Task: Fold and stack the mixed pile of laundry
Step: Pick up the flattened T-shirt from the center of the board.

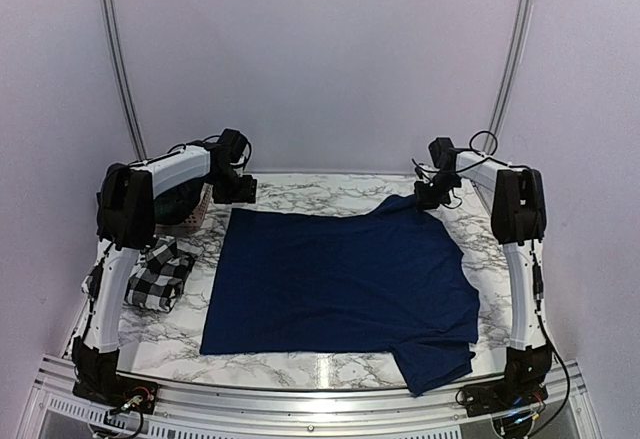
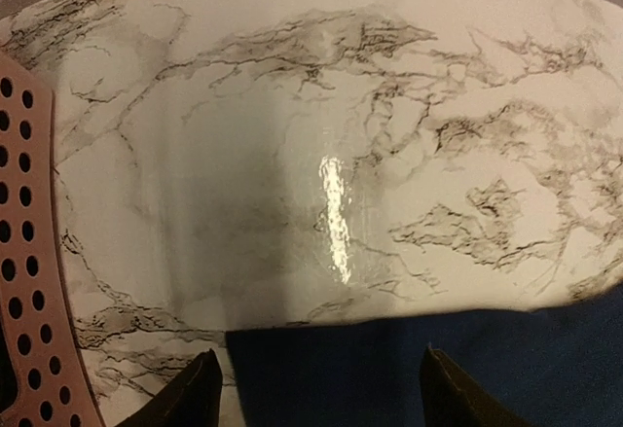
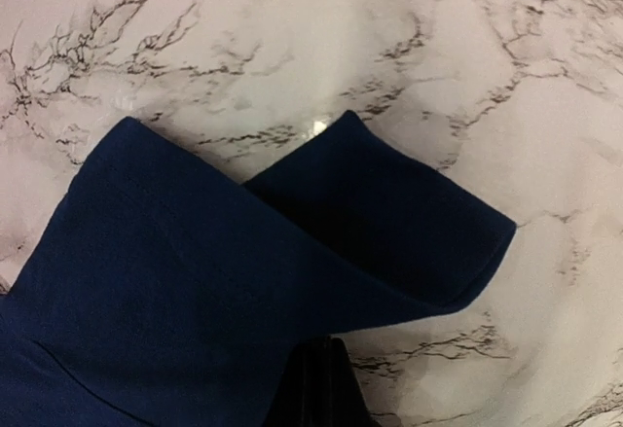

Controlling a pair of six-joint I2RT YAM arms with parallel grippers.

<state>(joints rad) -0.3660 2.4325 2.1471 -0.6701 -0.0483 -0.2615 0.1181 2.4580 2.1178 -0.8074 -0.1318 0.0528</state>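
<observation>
The navy blue T-shirt lies spread flat on the marble table. My left gripper is open and hovers over the shirt's far left corner, with its fingertips on either side of that corner. My right gripper is shut on the shirt's far right sleeve, which is lifted and folded over near the fingers. The black-and-white check shirt lies folded at the left. A dark green garment shows in the basket, mostly hidden by my left arm.
A pink perforated basket stands at the back left, close to my left gripper; its wall shows in the left wrist view. The shirt's near right sleeve reaches the table's front edge.
</observation>
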